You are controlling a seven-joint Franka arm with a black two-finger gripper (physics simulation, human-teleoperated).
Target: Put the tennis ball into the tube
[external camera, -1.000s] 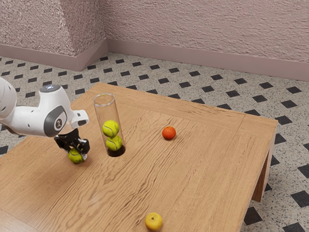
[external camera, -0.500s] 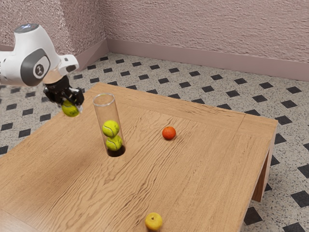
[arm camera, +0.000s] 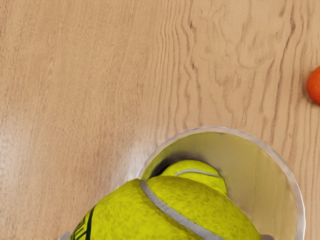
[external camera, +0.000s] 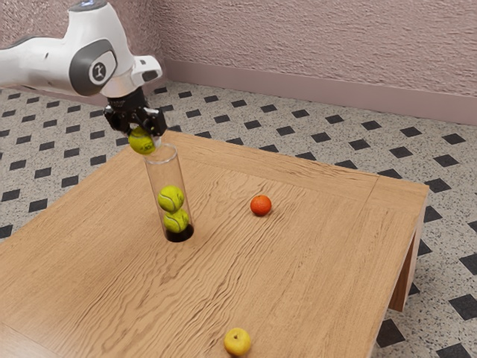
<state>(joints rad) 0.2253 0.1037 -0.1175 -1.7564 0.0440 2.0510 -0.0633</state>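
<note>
My black gripper (external camera: 145,137) is shut on a yellow-green tennis ball (external camera: 141,141) beside and slightly above the mouth of the clear tube (external camera: 165,173), toward the exterior view's left. Two other tennis balls are stacked inside the upright tube, the upper one (external camera: 171,198) resting on the lower one (external camera: 177,221). In the wrist view the held ball (arm camera: 165,212) overlaps part of the tube's round rim (arm camera: 301,207), and a ball inside the tube (arm camera: 200,175) is partly hidden behind it.
An orange-red fruit (external camera: 261,205) lies on the wooden table (external camera: 313,253) toward the exterior view's right of the tube. A yellow fruit (external camera: 237,341) sits near the exterior view's lower edge.
The gripper has lifted the held ball from the tabletop to about the height of the tube's mouth, then carried it toward the exterior view's right. Tube and fruits have stayed put.
</note>
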